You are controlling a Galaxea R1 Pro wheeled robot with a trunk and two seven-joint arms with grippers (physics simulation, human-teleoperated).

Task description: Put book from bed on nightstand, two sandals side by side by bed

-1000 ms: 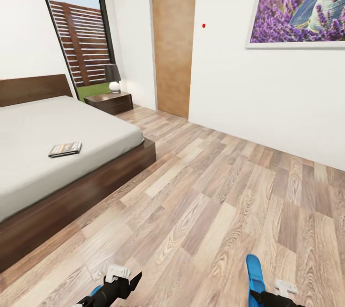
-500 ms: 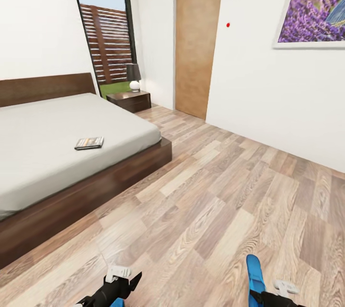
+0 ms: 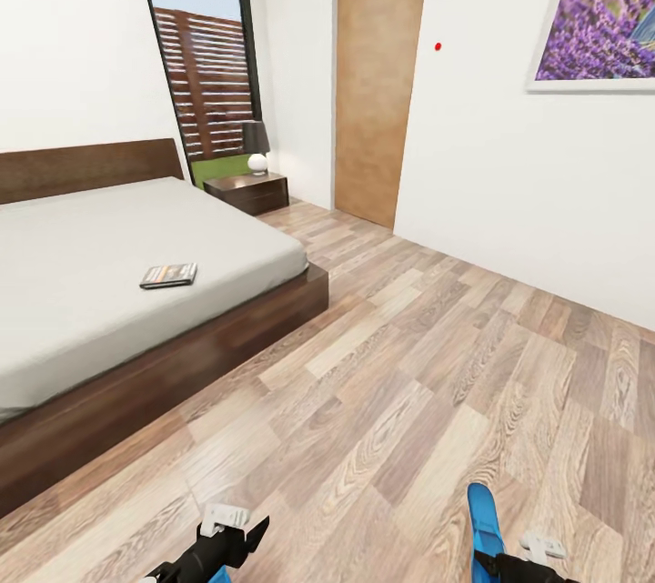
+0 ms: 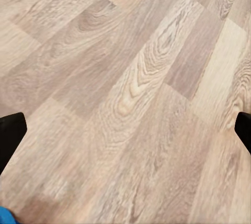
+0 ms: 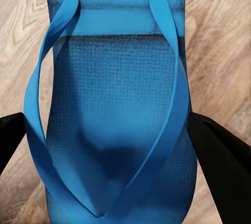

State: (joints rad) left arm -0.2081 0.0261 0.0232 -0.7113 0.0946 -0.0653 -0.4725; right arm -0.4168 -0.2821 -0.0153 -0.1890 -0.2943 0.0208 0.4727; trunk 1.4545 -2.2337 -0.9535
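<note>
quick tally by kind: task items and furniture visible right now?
Blue sandals: 2, one between the right claw fingers, one a sliver by the left claw
Book: 1, on the bed
Bed: 1
Nightstand: 1
Lamp: 1, on the nightstand
Wall picture: 1
Total: 7

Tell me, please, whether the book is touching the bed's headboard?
Apart. In the head view the book lies flat mid-mattress, with a wide stretch of bare grey mattress between it and the headboard.
</note>
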